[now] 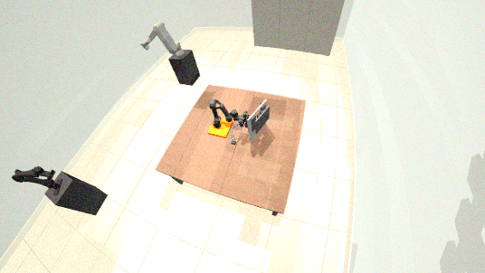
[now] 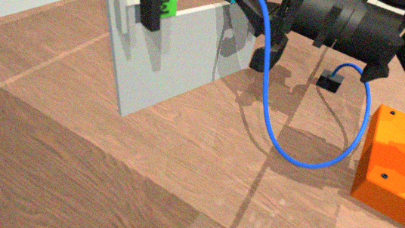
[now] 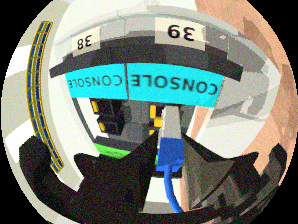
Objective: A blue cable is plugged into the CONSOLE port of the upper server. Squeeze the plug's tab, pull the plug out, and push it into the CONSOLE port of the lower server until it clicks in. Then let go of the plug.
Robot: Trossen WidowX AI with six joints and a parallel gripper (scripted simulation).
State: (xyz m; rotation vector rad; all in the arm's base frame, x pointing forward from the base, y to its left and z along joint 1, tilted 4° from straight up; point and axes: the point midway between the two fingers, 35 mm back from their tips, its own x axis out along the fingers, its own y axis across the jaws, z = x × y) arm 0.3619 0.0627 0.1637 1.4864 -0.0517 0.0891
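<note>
My gripper (image 3: 168,136) (image 1: 245,118) is shut on the plug (image 3: 171,151), which has a blue rear and a pale grey front, in the wrist view. The plug's front points at the ports under the larger cyan CONSOLE label (image 3: 172,86), beside the tag 39. Its tip overlaps the port area; whether it is seated there I cannot tell. The smaller CONSOLE label (image 3: 95,82) is to the left, by the tag 38, with dark ports (image 3: 107,125) below it. The blue cable (image 2: 266,90) (image 3: 171,192) hangs in a loop from the gripper. The fingertips are cut off in the exterior view.
The upright grey panel (image 1: 252,131) (image 2: 181,57) stands on the wooden table (image 1: 199,158) in front of the arm. The cable's other end is at a small dark block (image 2: 329,81) on the table. The orange base (image 1: 219,131) (image 2: 389,151) is beside it.
</note>
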